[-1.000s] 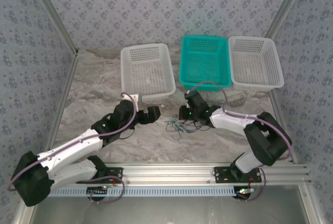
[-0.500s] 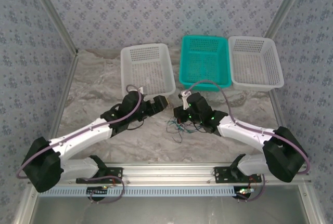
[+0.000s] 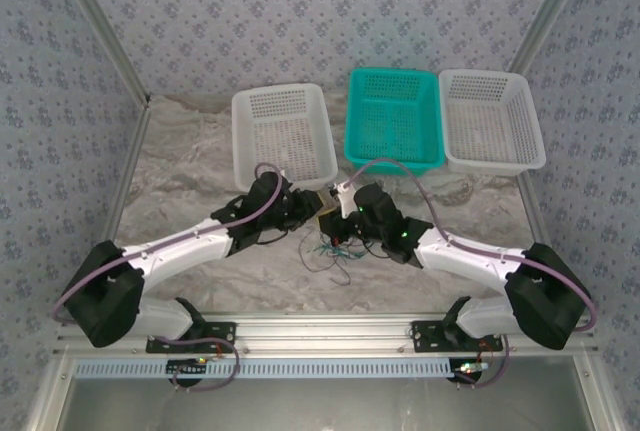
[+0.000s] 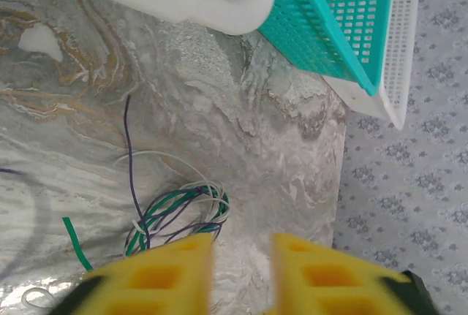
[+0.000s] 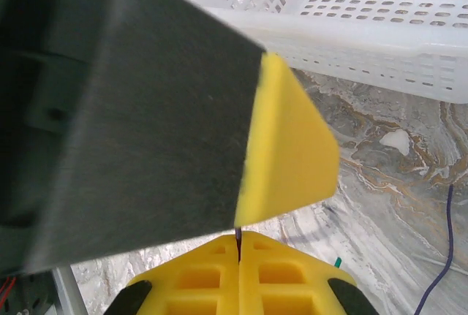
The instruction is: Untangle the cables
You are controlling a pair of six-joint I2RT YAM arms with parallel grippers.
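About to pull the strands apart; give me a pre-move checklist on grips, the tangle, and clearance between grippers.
1. Right gripper shut on a thin dark purple cable: ok.
2. Left gripper open, holding nothing: ok.
3. Tangle of purple, green and cream cables on the marble table, ahead of left gripper: ok.
4. Grippers apart from each other: not ok, very close.
5. Held cable's path through the tangle: cannot tell.

The cables (image 4: 179, 216) are dark purple, green and cream. They lie on a grey marbled counter (image 4: 256, 125) veined in tan and rust. The left basket (image 3: 283, 136) and right basket (image 3: 492, 119) are white, the middle basket (image 3: 392, 116) teal. The walls (image 3: 300, 11) are pale blue-grey with a small floral print.
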